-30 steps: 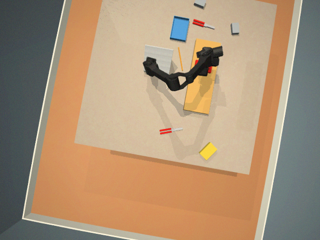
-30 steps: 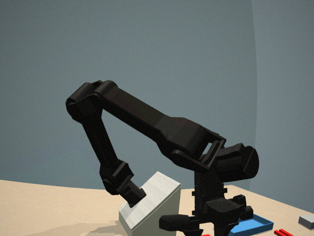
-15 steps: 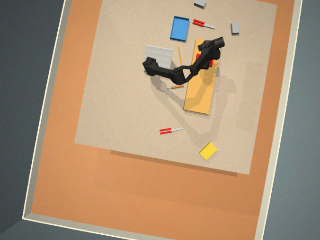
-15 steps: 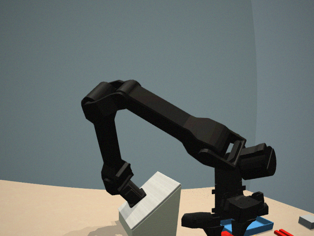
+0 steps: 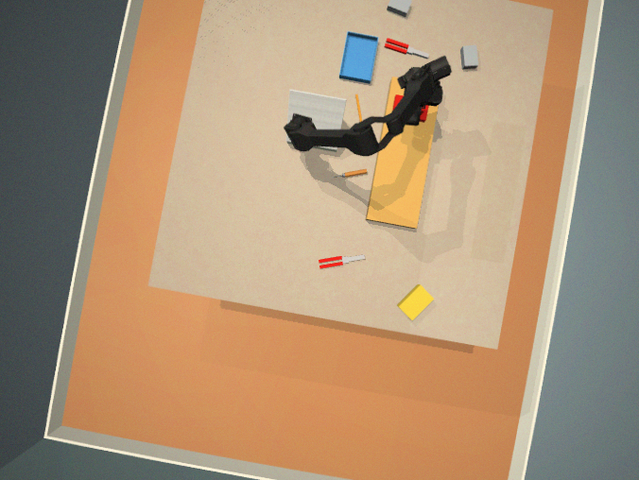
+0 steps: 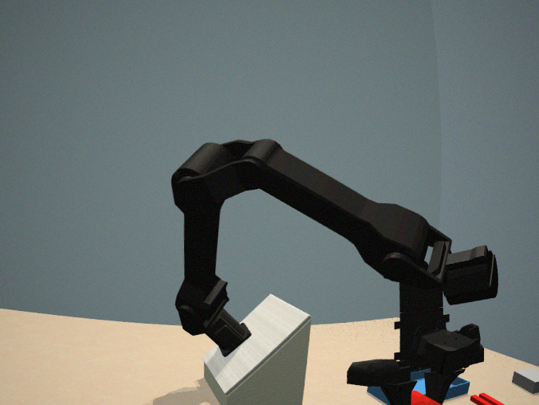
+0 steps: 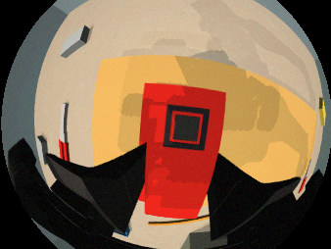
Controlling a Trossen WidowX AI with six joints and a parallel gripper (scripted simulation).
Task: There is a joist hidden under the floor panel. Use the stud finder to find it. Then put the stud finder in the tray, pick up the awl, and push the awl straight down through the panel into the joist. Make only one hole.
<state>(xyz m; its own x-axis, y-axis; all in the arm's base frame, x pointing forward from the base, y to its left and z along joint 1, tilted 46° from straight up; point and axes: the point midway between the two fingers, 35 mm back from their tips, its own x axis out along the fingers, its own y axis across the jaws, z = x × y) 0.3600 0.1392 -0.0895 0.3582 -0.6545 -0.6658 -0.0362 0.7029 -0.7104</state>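
My gripper (image 5: pixel 411 116) (image 6: pixel 419 390) (image 7: pixel 179 148) is shut on the red stud finder (image 5: pixel 398 100) (image 6: pixel 423 399) (image 7: pixel 181 169), whose face shows a dark square with a red outline inside. It is over the far part of the yellow-orange floor panel (image 5: pixel 396 191) (image 7: pixel 115 93); I cannot tell whether it touches the panel. The blue tray (image 5: pixel 358 58) (image 6: pixel 457 388) lies beyond the panel's far left end in the top view. The awl (image 5: pixel 354 172), with an orange handle and a thin grey tip, lies left of the panel. No hole is visible; the arm and its shadow cover part of the panel.
The arm's base is on a slanted pale block (image 5: pixel 318 108) (image 6: pixel 261 340). A thin orange stick (image 5: pixel 358 106) lies between it and the panel. Red-handled tools (image 5: pixel 396 46) (image 5: pixel 330 262), grey blocks (image 5: pixel 469 57) (image 5: pixel 399 7) and a yellow block (image 5: pixel 415 301) lie around.
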